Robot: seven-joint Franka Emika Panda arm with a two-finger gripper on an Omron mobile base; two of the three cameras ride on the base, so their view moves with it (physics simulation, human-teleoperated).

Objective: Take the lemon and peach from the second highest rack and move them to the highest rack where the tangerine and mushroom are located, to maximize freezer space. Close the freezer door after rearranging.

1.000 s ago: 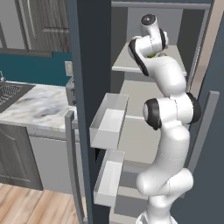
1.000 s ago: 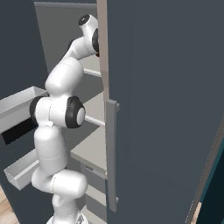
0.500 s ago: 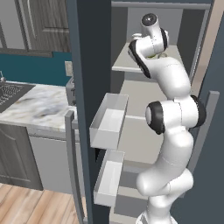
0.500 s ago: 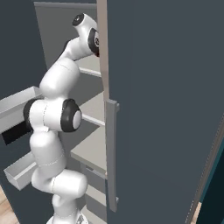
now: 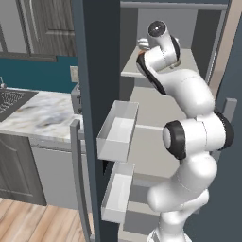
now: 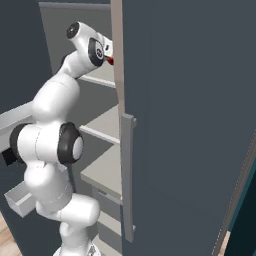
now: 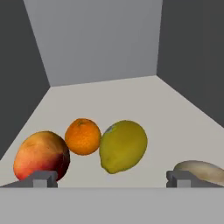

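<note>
The gripper (image 7: 111,179) stands wide with nothing between its fingertips (image 7: 43,178), at the front edge of the highest rack (image 7: 131,96). Nearest, toward the left side, sits the peach (image 7: 41,156); the mushroom (image 7: 201,171) lies to the right of the lemon. The lemon (image 7: 123,145) sits mid-rack, touching the tangerine (image 7: 83,136) just behind. Any careless sweep could roll the peach off the edge (round fruit, smooth rack). The freezer door (image 6: 190,125) hangs open.

Even flat light, soft shadows, sharp

Marble counter (image 5: 38,113) — wood floor (image 5: 33,222)
</note>
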